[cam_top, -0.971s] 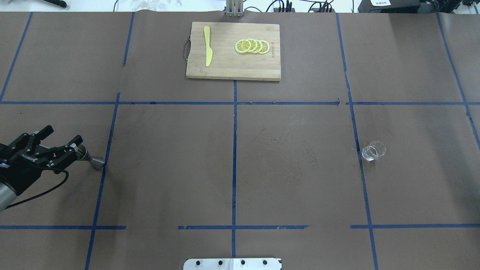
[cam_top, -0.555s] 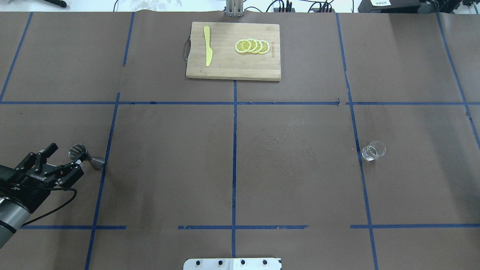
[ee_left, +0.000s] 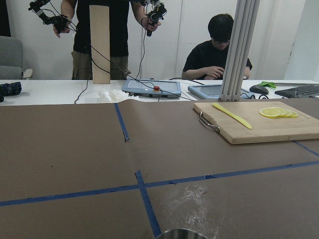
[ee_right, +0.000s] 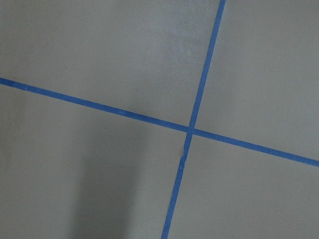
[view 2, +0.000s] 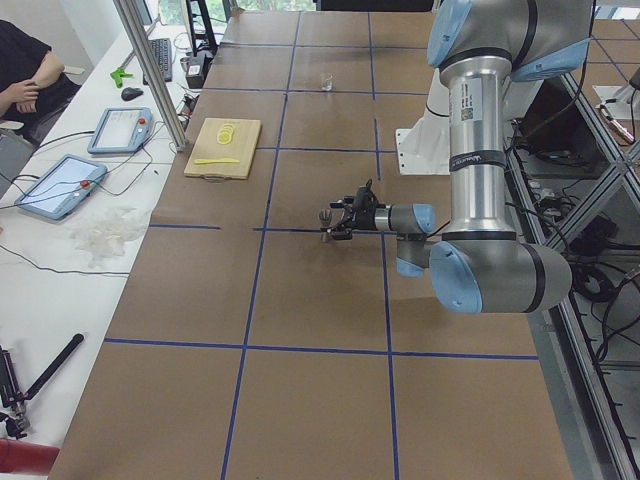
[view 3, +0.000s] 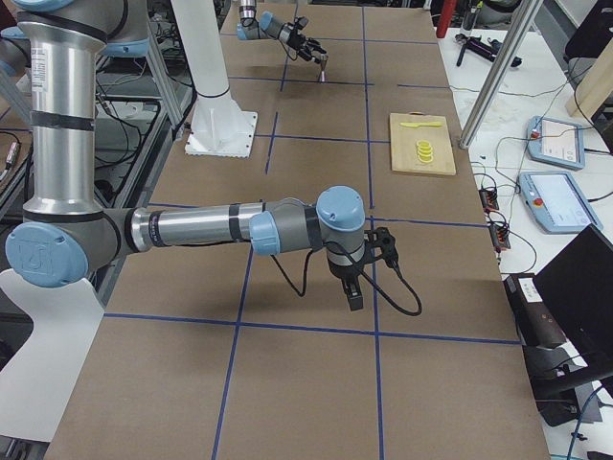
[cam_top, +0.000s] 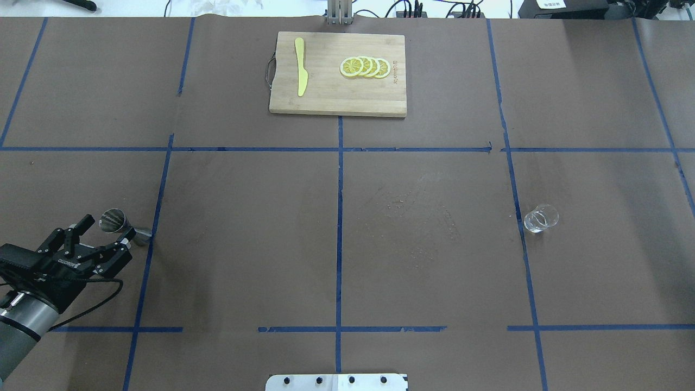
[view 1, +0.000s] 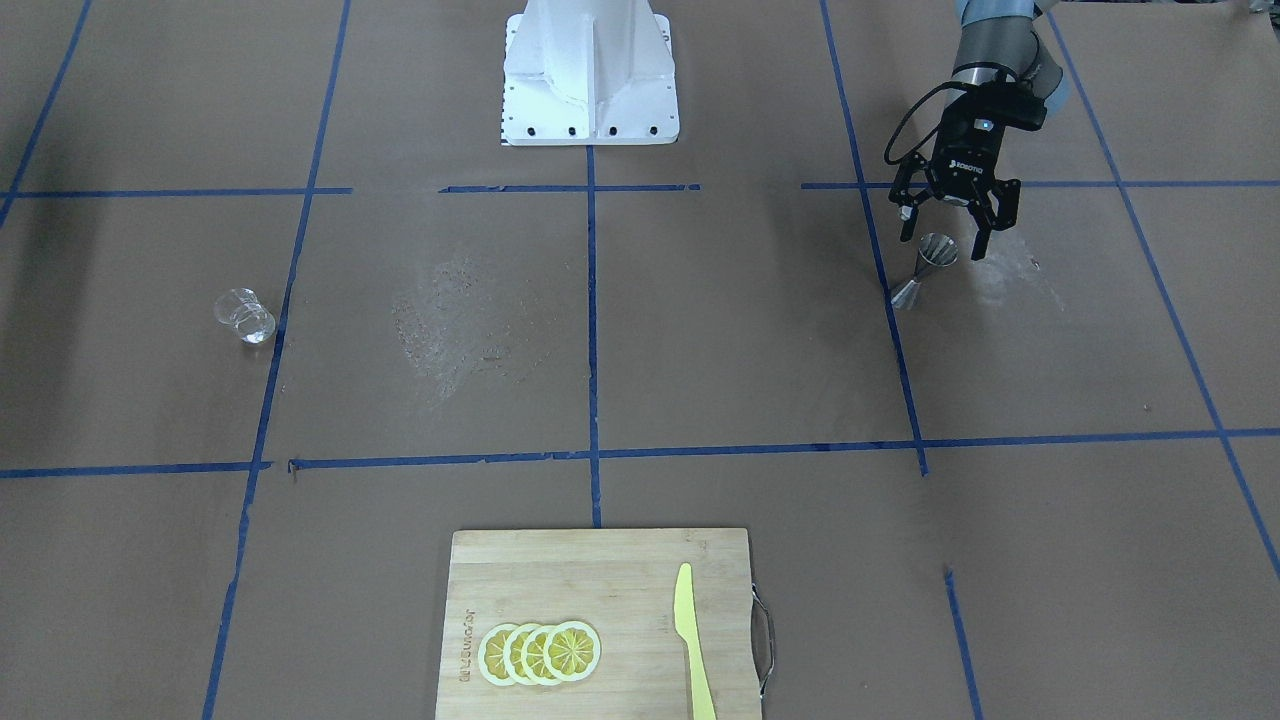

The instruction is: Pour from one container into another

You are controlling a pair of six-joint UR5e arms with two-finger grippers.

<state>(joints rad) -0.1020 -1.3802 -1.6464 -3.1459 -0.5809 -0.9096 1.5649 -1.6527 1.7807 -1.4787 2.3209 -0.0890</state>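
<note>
1. Two jaws of my left gripper [cam_top: 109,227] [view 1: 941,230] stand spread wide and hold nothing.
2. One small shiny stainless-steel hourglass-shaped jigger [cam_top: 114,220] [view 1: 936,252] stands upright on the brown paper-covered table [cam_top: 244,217], at the near left from over my shoulders.
3. Seen from above, the jigger's upper rim lies between my left fingertips. In the front-facing view there is a gap between it and each finger, so nothing presses on it.
4. Its foot sits against a blue tape line [cam_top: 143,282] that runs along the table.
5. Only a sliver of the jigger's rim [ee_left: 179,233] shows at the bottom edge of my left wrist view.
6. Far off on my right side stands the small clear glass cup with a wide rim [cam_top: 541,218] [view 1: 243,315], upright, just beside another blue tape line and well apart from the jigger. I cannot tell whether it holds anything.
7. My right gripper [view 3: 353,299] points down at the table near a crossing of tape lines. It shows only in the right side view, and its jaws stand wide open.
8. At the far edge lies a bamboo cutting board [cam_top: 326,100] bearing a yellow plastic knife [cam_top: 300,68] and a fan of overlapping lemon slices [cam_top: 365,67].
</note>
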